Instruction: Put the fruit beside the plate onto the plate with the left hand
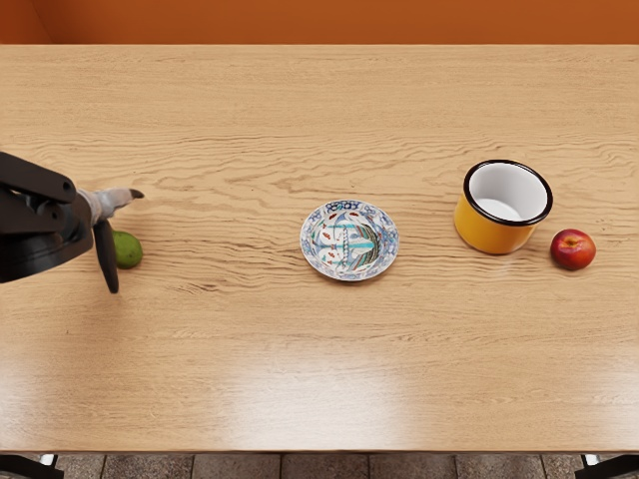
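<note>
— Black casing at the nine o'clock edge of my head view: that is the left arm, and the left hand (100, 215) at its tip hangs over the wooden table (300, 359).

— How is the hand set?

— Wide and holding nothing, as far as I can read it. One pale digit sticks out toward three o'clock, and a dark one of its fingers (106, 257) points down toward six o'clock.

— And the fruit?

— The green fruit (129, 249) lies on the table at three o'clock of that dark finger, right against it or just beside it; I can't tell whether they touch. The finger covers its left edge.

— Which way does it point?

— I can't say. What I see of it is nearly round, so I can pick out no long axis, and no stem or tip shows. The skin is plain yellow-green, darker toward the lower rim, smooth, no markings.

— Next along?

— The plate (349, 265), well apart from the fruit toward three o'clock, about mid-table. It is small and round, white with blue, red and teal pattern, nothing on it. Farther toward three o'clock a yellow mug (479, 225) stands upright, white inside with a dark rim. A red apple (573, 249) sits just beside it at its four o'clock.
</note>
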Motion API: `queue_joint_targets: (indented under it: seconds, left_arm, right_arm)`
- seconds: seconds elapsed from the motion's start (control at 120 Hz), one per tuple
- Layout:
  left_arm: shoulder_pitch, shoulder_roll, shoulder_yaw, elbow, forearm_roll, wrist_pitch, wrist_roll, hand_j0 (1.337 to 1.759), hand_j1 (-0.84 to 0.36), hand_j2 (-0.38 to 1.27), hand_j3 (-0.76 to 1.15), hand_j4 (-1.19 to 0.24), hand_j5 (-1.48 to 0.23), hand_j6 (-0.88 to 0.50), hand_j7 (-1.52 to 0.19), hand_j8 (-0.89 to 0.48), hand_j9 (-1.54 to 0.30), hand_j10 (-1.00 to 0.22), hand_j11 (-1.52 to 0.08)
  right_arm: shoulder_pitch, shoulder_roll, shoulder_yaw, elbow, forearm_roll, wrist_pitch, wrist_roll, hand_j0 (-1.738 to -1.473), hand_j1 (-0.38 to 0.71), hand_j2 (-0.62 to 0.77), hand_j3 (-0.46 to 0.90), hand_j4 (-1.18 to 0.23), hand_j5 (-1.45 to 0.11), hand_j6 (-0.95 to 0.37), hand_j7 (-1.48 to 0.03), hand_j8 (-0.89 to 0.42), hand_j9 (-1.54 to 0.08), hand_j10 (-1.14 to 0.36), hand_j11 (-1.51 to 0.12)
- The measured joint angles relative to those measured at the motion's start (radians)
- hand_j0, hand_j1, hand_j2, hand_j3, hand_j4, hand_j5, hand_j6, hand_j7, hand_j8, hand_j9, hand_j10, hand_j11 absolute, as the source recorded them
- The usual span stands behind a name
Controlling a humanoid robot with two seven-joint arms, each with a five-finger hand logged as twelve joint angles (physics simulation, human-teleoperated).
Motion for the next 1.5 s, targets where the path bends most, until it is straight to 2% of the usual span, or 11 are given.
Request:
queue_joint_targets:
  seconds: [0.408, 0.658, 1.133, 1.5]
  left_arm:
    - [0.040, -0.012, -0.034, 0.006, -0.010, 0.051, 0.001, 1.658, 0.29, 0.01, 0.00, -0.05, -0.06, -0.05, -0.06, -0.05, -0.06, -0.05, -0.06]
    - [0.067, -0.026, -0.038, 0.054, -0.013, 0.053, 0.002, 1.658, 0.26, 0.01, 0.00, -0.07, -0.09, -0.07, -0.09, -0.07, -0.09, -0.07, -0.09]
    - [0.060, -0.024, -0.038, 0.059, -0.032, 0.051, 0.010, 1.658, 0.14, 0.04, 0.00, -0.18, -0.23, -0.18, -0.23, -0.18, -0.23, -0.17, -0.23]
    - [0.059, -0.025, -0.045, 0.043, -0.060, 0.047, 0.020, 1.658, 0.11, 0.04, 0.00, -0.20, -0.26, -0.20, -0.26, -0.20, -0.26, -0.20, -0.26]
  right_arm:
    - [0.000, 0.000, 0.000, 0.000, 0.000, 0.000, 0.000, -1.658, -0.35, 0.00, 0.00, 0.00, 0.00, 0.00, 0.00, 0.00, 0.00, 0.00, 0.00]
    - [0.000, 0.000, 0.000, 0.000, 0.000, 0.000, 0.000, -1.658, -0.35, 0.00, 0.00, 0.00, 0.00, 0.00, 0.00, 0.00, 0.00, 0.00, 0.00]
    - [0.000, 0.000, 0.000, 0.000, 0.000, 0.000, 0.000, -1.658, -0.35, 0.00, 0.00, 0.00, 0.00, 0.00, 0.00, 0.00, 0.00, 0.00, 0.00]
    - [0.000, 0.000, 0.000, 0.000, 0.000, 0.000, 0.000, -1.658, -0.35, 0.00, 0.00, 0.00, 0.00, 0.00, 0.00, 0.00, 0.00, 0.00, 0.00]
